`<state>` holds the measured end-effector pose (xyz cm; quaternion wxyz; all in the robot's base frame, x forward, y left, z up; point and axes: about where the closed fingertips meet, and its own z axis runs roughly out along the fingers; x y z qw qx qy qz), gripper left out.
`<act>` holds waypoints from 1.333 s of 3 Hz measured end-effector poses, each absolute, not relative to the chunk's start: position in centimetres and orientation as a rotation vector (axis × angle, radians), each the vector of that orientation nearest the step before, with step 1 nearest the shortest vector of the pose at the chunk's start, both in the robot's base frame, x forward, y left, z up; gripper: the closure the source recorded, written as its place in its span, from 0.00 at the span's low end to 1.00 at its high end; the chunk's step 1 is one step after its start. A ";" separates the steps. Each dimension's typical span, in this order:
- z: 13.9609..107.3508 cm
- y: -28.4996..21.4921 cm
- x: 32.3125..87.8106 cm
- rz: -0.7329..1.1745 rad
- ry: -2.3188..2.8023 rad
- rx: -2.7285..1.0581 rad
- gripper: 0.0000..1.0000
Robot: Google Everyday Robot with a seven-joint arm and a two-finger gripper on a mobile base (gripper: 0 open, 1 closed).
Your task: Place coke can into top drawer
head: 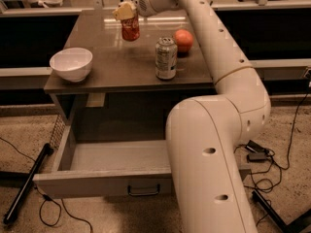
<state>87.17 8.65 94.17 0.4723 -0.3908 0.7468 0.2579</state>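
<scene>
The coke can (130, 29), red with white lettering, hangs upright above the back of the table top, held from the side. My gripper (126, 12) is shut on the top of the can, with its pale fingers over the can's rim. The top drawer (112, 171) is pulled out below the table front, grey, with a dark handle (144, 190) at its centre. Its inside shows no objects. My arm (218, 130) hides the drawer's right part.
A white bowl (71, 63) sits at the table's front left. A taller silver-white can (166, 58) stands mid-table with a round orange-red fruit (183, 40) behind it. Cables and a black pole (26, 183) lie on the floor.
</scene>
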 end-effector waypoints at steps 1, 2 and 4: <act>95.8 7.4 82.6 0.641 1.809 -1.150 1.00; 95.4 5.8 78.6 0.713 1.752 -1.290 1.00; 94.5 7.4 75.0 0.853 1.639 -1.405 1.00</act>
